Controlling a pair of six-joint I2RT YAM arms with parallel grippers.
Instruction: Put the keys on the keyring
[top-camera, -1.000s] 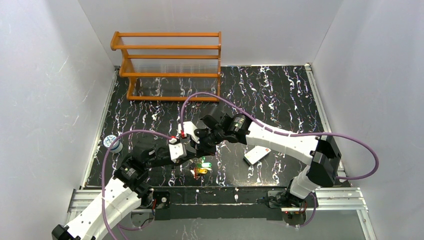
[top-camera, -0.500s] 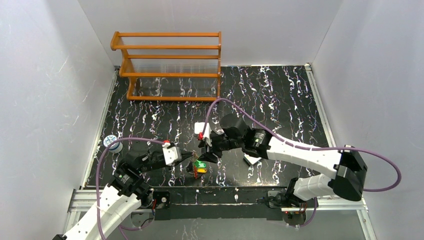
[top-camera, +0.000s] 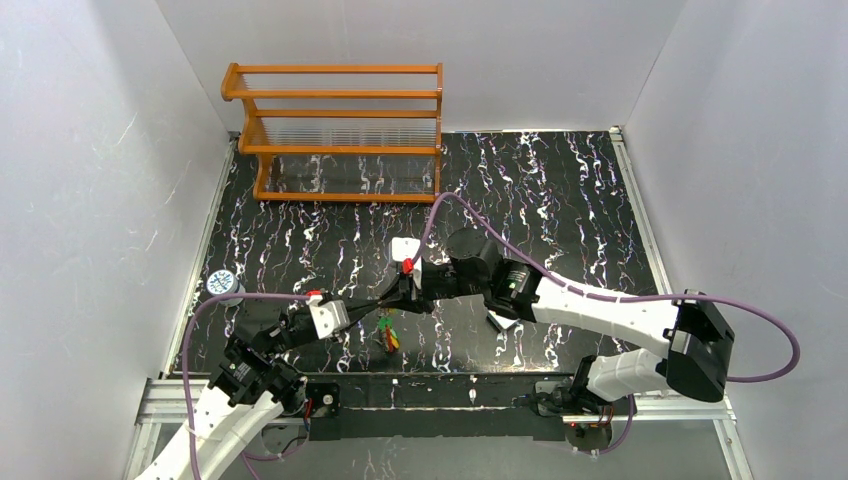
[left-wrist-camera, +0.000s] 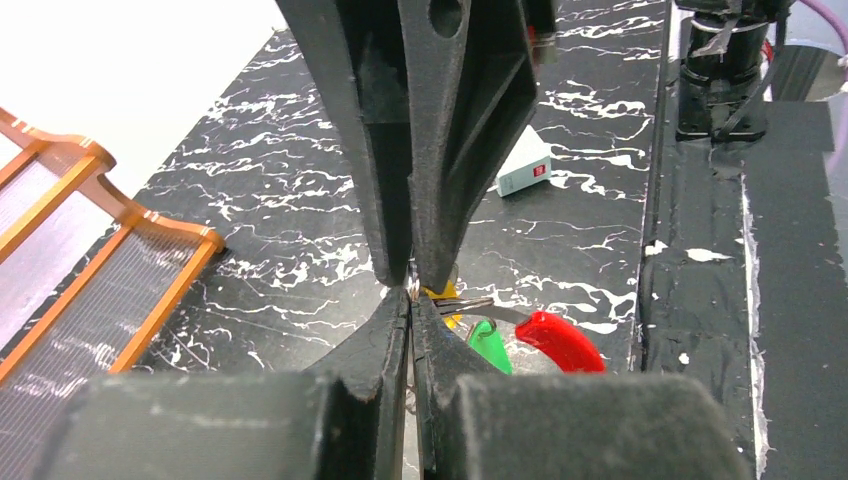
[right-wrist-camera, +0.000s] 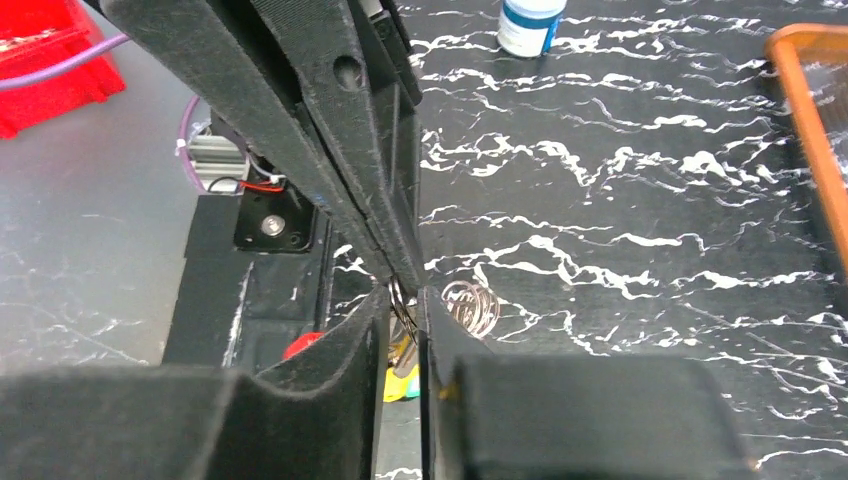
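I see the left tool (left-wrist-camera: 410, 305) and right tool (right-wrist-camera: 403, 298) tip to tip; only the left is clamped on the keyring (right-wrist-camera: 399, 314); the keys (top-camera: 387, 336) are just beneath.

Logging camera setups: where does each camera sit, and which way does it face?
Top external: high behind the bases, looking down on the table; both arms show.
Left wrist: looks along its own fingers at the right gripper and white card.
Right wrist: along its own fingers at the left gripper and bottle.
Shared: both wrist views show the keys.
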